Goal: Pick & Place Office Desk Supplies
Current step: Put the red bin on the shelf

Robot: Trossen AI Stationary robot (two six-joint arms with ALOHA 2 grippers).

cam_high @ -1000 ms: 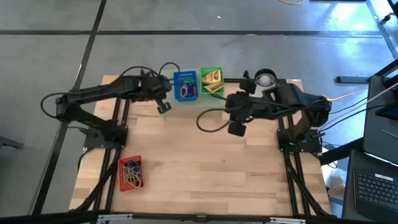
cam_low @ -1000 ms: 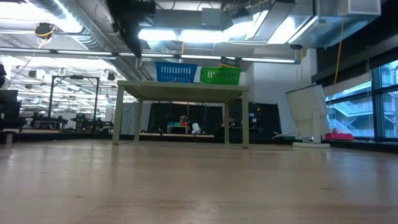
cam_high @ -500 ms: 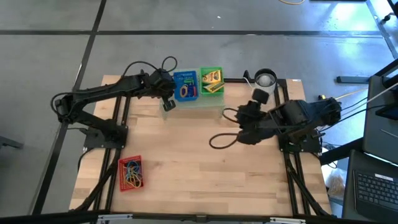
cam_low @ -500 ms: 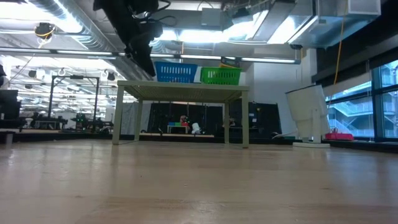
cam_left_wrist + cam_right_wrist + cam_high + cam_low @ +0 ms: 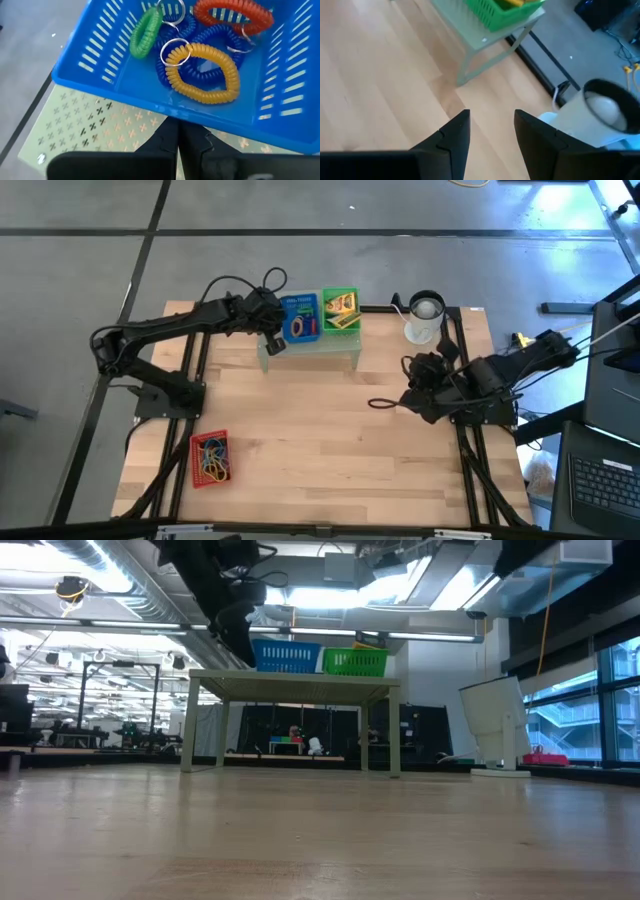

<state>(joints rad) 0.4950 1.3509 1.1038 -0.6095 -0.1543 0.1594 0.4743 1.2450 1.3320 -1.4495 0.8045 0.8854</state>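
Orange coil ring (image 5: 202,72) lies in the blue tray (image 5: 95,75) just beyond my left gripper (image 5: 177,142), fingers pressed together; right gripper (image 5: 490,132), parted, waits at right.

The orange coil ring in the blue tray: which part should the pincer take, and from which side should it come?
Grip the orange coil ring across one strand of its open loop, on the arc away from its silvery key ring. It lies flat on blue coils in the walled blue tray, so coming from above looks best. The left pincer, shut, must open first.
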